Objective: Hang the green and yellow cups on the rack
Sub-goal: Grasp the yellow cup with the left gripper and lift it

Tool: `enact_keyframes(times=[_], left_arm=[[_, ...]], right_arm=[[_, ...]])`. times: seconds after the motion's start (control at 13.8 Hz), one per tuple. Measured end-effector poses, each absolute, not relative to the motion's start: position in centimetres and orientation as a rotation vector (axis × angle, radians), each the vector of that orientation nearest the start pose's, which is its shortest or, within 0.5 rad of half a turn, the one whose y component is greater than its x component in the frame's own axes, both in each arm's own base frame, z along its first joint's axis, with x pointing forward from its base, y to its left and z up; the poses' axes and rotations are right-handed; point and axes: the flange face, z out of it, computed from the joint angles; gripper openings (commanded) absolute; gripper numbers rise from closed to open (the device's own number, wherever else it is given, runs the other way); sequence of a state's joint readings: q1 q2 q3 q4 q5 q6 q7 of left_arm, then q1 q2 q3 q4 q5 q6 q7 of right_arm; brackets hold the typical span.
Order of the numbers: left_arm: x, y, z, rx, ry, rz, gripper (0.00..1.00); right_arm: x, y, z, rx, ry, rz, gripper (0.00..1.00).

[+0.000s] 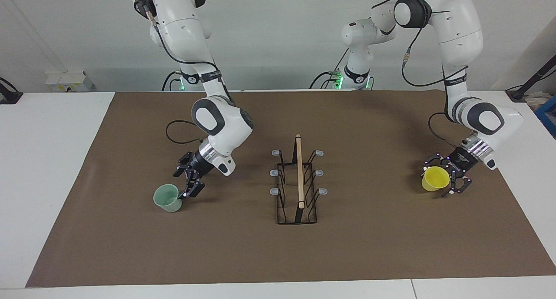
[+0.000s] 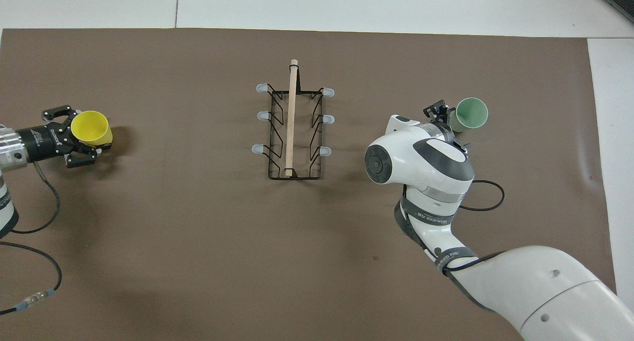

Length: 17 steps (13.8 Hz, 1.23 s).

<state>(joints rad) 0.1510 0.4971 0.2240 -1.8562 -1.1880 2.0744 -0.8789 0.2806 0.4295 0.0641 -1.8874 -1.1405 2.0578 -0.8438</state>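
Rack (image 1: 298, 184) stands mid-mat, its wooden bar (image 1: 299, 171) running away from the robots, grey-tipped prongs (image 1: 276, 172) sticking out to both sides, all bare. Nothing lies between the rack and either cup. Green cup (image 1: 167, 198) sits upright on the mat toward the right arm's end, mouth turned up; right gripper (image 1: 189, 184) is low just beside it on the robot side, fingers spread, one fingertip at the cup's rim, touching or not cannot be told. Yellow cup (image 1: 435, 178) is toward the left arm's end, upright between the fingers of the left gripper (image 1: 447, 177), which are spread open around it; whether the cup is off the mat is unclear. Brown mat (image 1: 373, 247) covers most of a white table (image 1: 39, 168), whose bare strips show at both ends and along the edge farthest from the robots. Plain pale wall (image 1: 278, 38) at the robots' backs, a power strip (image 1: 68, 81) on the table by the right arm's end. Wide open mat lies around the rack on every side.
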Motion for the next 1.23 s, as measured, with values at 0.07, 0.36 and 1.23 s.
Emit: enact_keyframes(times=[0.07, 0.36, 1.23], left_arm=[[60.9, 17.7, 25.7, 1.274, 1.960, -0.502, 0.71], [61.5, 17.8, 26.1, 1.207, 2.035, -0.450, 0.00], [66.9, 6.5, 39.6, 1.738, 1.828, -0.157, 0.00]], right_arm=[[60.5, 16.3, 28.1, 1.329, 1.855, -0.515, 1.00], [60.8, 15.8, 27.9, 1.311, 1.855, -0.491, 1.00], [60.8, 16.0, 24.5, 1.226, 1.832, -0.488, 1.00]])
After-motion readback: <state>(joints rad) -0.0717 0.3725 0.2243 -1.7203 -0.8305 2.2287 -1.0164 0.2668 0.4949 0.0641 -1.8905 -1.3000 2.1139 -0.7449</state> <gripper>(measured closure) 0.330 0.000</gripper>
